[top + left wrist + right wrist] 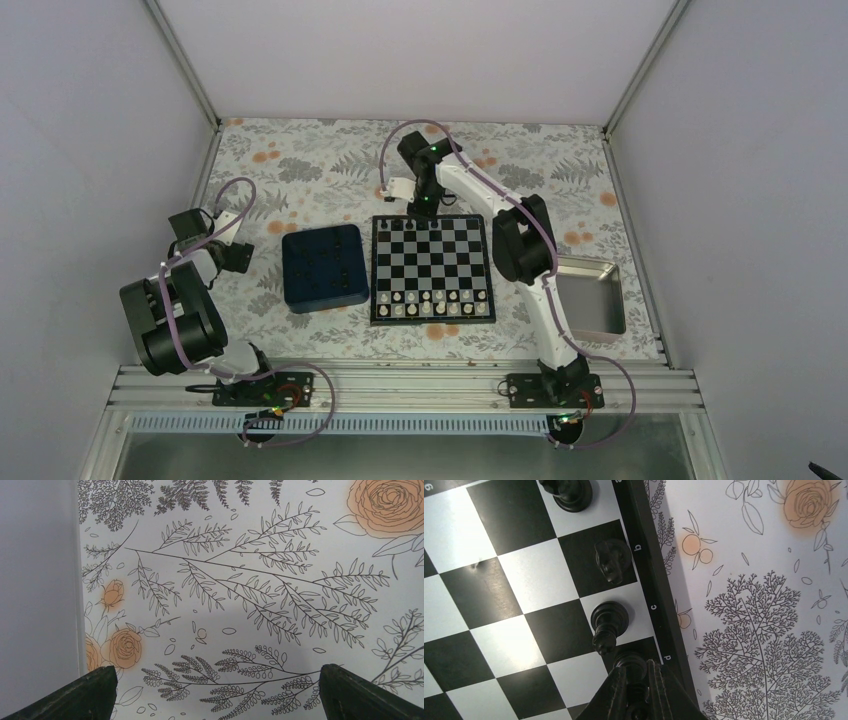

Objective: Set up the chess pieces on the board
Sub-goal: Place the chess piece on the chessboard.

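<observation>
Left gripper (pixel 216 674): well left of the board (pixel 431 268), beyond the dark blue tray (pixel 321 267). Fingers (pixel 90 690) spread wide, nothing between them, only the floral desk (pixel 250 580) cover below.

Dark blue tray: on the desk just left of the board, sides roughly parallel to it. Dark specks on it in the top view, too small to identify.

Board: flat at mid-desk. White pieces (pixel 431 303) fill the two rows at its near edge. Black chess pieces (pixel 410 226) sit along its far-edge row; I can't count them from overhead.

Right wrist view of that far-edge row:
- a-file piece (pixel 569 491) is upright on a pale square and partly cut off by the frame
- knight (pixel 612 560) is on b, a dark square
- c-file piece (pixel 609 622) is on a pale square
- d-file piece (pixel 631 662) is next along, on a dark square beside the border letter

Right gripper (pixel 638 680): over the board's far edge, left of centre. Fingers pressed in on the d-file piece, pinching its upper part. Can't tell if its base is down on the square or just off it.

Silver metal tray (pixel 590 295): on the desk right of the board, partly behind the right arm.
</observation>
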You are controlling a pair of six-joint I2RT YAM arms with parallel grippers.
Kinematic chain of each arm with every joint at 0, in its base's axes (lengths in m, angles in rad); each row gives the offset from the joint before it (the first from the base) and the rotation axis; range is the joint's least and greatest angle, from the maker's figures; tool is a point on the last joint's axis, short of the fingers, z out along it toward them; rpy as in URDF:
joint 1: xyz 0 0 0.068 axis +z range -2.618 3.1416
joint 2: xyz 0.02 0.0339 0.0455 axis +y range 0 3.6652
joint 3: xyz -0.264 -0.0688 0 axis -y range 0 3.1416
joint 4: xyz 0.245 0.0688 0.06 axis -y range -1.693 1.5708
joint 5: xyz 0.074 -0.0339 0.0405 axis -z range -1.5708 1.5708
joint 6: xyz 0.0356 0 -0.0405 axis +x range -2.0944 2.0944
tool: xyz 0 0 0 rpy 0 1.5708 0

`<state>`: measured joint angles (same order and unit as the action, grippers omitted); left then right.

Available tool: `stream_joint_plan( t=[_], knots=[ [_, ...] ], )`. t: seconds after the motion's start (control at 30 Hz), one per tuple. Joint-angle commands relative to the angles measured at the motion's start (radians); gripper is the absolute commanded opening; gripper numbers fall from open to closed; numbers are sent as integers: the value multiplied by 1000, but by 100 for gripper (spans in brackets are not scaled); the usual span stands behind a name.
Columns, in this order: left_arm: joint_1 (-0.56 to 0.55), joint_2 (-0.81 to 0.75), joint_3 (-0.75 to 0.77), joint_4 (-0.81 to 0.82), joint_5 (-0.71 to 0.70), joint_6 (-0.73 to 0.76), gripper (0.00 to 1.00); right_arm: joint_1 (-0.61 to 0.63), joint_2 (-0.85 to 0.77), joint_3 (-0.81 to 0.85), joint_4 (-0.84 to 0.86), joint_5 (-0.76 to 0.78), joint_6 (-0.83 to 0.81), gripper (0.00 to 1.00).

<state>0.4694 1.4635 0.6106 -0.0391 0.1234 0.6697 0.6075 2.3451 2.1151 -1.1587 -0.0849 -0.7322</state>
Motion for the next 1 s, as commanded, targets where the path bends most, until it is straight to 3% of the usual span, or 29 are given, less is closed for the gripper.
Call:
stream_joint_plan(
  t=[0.0,0.4,0.77,0.97],
  knots=[
    [3,8,-8,6,17,10,100,-1,21,-10,11,6,-8,7],
    [3,10,-8,3,26,13,100,-7,20,-21,18,21,-8,14],
    [3,7,-8,-1,30,14,100,-6,-67,28,-36,-12,-6,35],
    [3,5,-8,-2,31,13,100,15,-110,123,-89,4,-4,42]
  ],
)
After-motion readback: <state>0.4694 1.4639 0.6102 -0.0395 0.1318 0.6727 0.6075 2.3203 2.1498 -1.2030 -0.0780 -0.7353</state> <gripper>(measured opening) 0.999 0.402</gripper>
